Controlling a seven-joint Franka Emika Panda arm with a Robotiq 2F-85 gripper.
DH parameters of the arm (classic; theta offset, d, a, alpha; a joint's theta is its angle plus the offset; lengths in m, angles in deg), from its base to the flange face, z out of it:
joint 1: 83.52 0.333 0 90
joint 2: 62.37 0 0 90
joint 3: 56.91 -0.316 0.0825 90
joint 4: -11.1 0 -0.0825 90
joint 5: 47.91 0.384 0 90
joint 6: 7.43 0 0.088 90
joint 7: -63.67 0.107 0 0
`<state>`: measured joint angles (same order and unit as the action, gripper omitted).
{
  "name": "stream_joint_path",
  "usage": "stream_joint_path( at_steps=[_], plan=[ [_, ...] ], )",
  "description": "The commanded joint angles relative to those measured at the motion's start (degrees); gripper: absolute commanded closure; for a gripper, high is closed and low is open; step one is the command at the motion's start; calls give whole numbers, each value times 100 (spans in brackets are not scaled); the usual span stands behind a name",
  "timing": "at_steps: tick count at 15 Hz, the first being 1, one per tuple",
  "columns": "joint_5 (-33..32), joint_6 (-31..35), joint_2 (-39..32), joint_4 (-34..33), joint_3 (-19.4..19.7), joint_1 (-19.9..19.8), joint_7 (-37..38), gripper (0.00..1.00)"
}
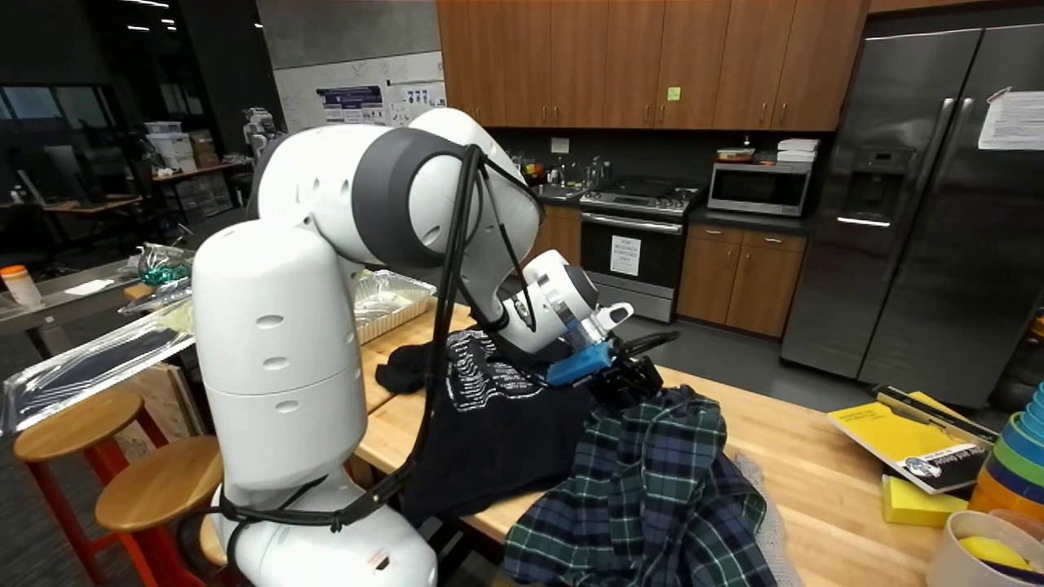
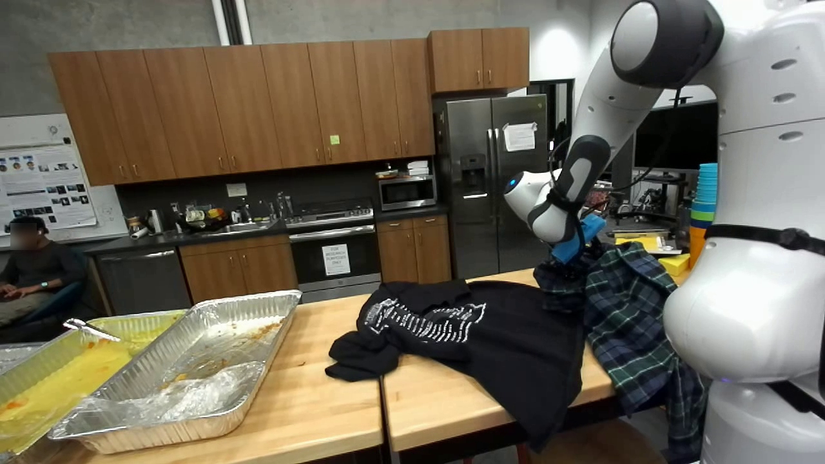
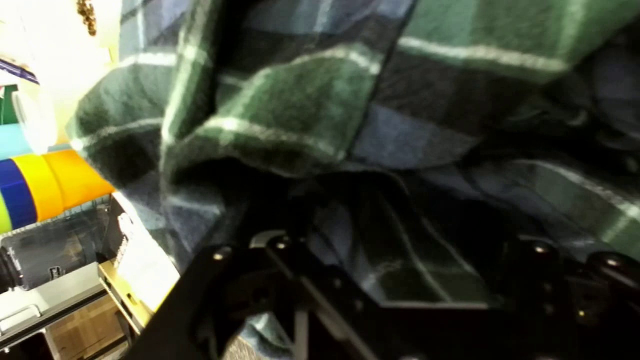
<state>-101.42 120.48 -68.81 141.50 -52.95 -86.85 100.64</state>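
A green and navy plaid shirt (image 1: 652, 481) lies crumpled over the table's near edge, its lower part hanging down in an exterior view (image 2: 644, 322). My black gripper (image 1: 626, 387) points down into the top of that shirt. In the wrist view plaid folds (image 3: 300, 105) fill most of the picture, and the gripper (image 3: 407, 240) has its jaws spread wide with cloth lying between them. Dark folds hide the fingertips. Beside the plaid one, a black shirt with white print (image 2: 477, 335) is spread on the table, close to the gripper.
Foil trays (image 2: 193, 367) stand at one end of the wooden table (image 2: 322, 393). At the opposite end are a yellow book (image 1: 905, 432), a yellow box (image 1: 917, 501), stacked coloured cups (image 1: 1019, 465) and a pale cup (image 1: 971, 554). Stools (image 1: 159, 481) stand beside the arm's base.
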Motion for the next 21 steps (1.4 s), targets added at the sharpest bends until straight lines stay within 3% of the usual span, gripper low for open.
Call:
stream_joint_path(
  at_steps=[1, 7, 15, 21],
  plan=[
    [-542, 287, -106, -4, 117, 0, 273, 55],
    [-809, 500, 275, 51, -9, 141, 430, 99],
    [-420, 494, 908, -324, -75, 112, 146, 99],
    [-454, 142, 1305, -782, -375, 262, 127, 99]
  ],
)
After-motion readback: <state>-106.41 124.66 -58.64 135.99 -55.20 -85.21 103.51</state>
